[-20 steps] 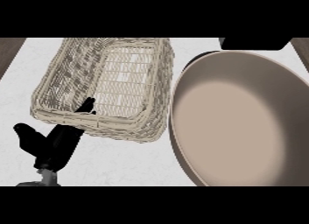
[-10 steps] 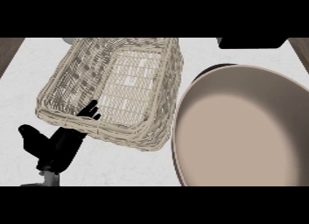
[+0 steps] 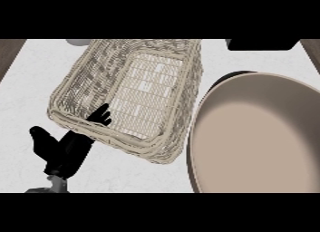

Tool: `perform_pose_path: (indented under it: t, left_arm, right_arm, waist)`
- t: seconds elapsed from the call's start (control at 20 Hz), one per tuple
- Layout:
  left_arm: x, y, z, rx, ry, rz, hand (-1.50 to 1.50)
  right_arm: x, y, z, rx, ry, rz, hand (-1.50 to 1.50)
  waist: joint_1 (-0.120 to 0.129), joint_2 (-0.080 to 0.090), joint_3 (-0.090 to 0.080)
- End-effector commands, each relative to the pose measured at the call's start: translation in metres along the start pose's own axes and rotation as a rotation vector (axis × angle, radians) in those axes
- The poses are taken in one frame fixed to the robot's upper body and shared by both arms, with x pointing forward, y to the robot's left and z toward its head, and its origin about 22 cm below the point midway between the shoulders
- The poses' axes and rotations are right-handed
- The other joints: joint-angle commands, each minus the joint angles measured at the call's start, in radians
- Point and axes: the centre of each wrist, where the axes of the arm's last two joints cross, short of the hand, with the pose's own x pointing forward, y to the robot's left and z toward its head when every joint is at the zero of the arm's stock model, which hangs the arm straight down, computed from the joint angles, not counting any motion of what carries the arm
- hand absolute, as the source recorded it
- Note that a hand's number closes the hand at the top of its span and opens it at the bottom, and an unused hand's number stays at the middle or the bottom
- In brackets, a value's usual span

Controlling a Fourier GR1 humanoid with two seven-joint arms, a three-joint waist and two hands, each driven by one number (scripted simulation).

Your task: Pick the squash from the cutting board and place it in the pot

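Basket [image 3: 132, 95] shifted right | left hand [image 3: 68, 147] spread, fingertips on its rim | pot [image 3: 263, 136] beside.

From my seat I see no squash and no cutting board anywhere in the head view. The pot [image 3: 263, 136] fills the right side and runs off the right and near edges, so I get only part of its rim. The basket [image 3: 132, 97] is cut by the far edge. A black shape [image 3: 264, 43] at far right and a pale object [image 3: 78, 41] at far left are mostly out of view; I can't identify either. The left hand [image 3: 67, 152] has its fingertips against the basket's near rim, wrist cut off. The right hand doesn't show.
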Motion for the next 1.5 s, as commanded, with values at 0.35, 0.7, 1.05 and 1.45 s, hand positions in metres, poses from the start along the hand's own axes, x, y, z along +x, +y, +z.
perform_pose_path:
  t: [0.35, 0.7, 1.05, 1.45]
  left_arm:
    - [-0.004, -0.009, 0.006, -0.018, -0.004, 0.003, 0.00]
    - [0.003, 0.019, 0.004, -0.002, -0.002, 0.010, 0.00]
    - [0.000, -0.003, 0.002, -0.010, -0.011, 0.003, 0.00]
    - [-0.012, -0.006, 0.005, -0.040, -0.023, 0.006, 0.00]
  right_arm:
    - [0.008, -0.101, 0.056, -0.405, -0.098, -0.025, 1.50]
    - [0.039, -0.154, 0.076, -0.496, -0.304, -0.118, 1.50]
    - [0.084, -0.184, 0.077, -0.493, -0.345, -0.259, 1.50]
    - [0.137, -0.223, 0.035, -0.479, -0.321, -0.272, 1.50]
  waist:
    - [-0.012, -0.006, -0.002]
    - [-0.014, -0.005, -0.003]
    - [-0.005, -0.004, -0.002]
    - [0.026, 0.003, -0.001]
